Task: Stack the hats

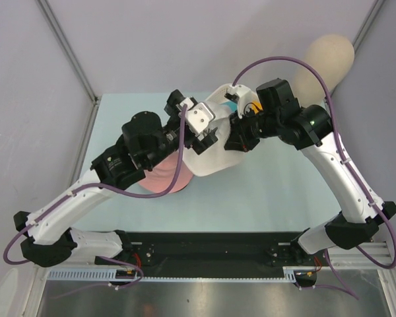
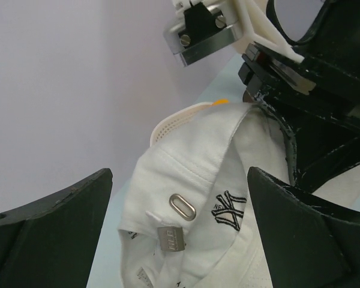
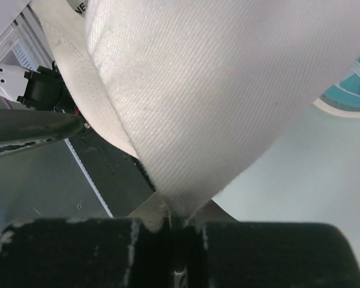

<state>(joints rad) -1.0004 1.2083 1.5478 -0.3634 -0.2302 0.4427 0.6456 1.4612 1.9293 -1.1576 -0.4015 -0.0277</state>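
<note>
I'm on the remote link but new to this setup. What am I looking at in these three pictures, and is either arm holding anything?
You have two robot arms bolted at the near edge of a pale table. The overhead picture looks down from behind them; the other two come from cameras on each wrist.

Both arms meet over a white cap with a black NY logo. The right gripper is pinched shut on a fold of its fabric, which fills that wrist view. The left gripper is open, its dark fingers on either side of the cap, not closing on it.

A pink hat lies on the table partly under the left arm. A strip of teal hat shows behind the cap, and a speck of orange peeks past it. A beige egg-shaped head stands at the far right.
</note>
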